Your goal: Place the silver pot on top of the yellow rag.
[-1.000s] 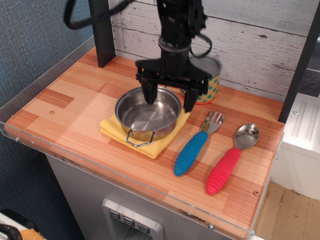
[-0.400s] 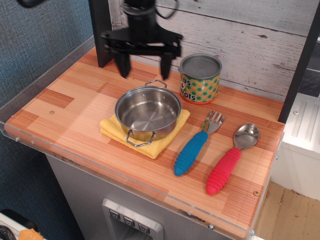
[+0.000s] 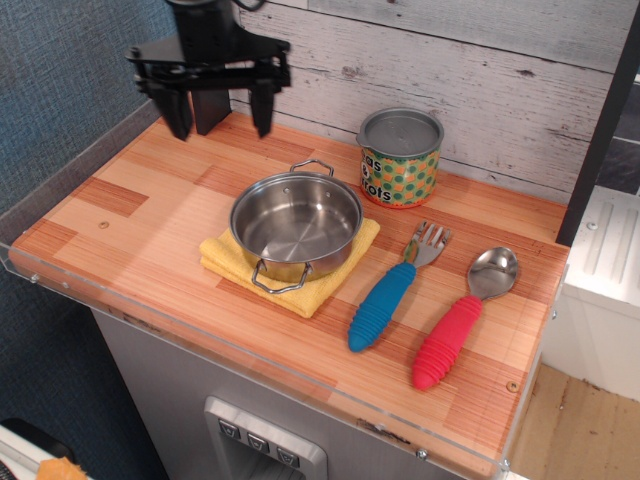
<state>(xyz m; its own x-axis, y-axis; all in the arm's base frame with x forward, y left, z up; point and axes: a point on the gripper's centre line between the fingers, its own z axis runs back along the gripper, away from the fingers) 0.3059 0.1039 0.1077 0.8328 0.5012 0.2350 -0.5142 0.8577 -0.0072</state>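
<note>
Task looks done — silver pot sits upright on the yellow rag, near the front middle of the surface, cloth showing around its edges. Pot is empty. Behind it, the tin can has its lid on, contents hidden. Gripper hovers far left, fingers spread wide, holding nothing — nothing left but parking.

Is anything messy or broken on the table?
Nothing stands out. The silver pot sits upright on the yellow rag, empty, and the open tool is up at the back left, holding nothing.
</note>
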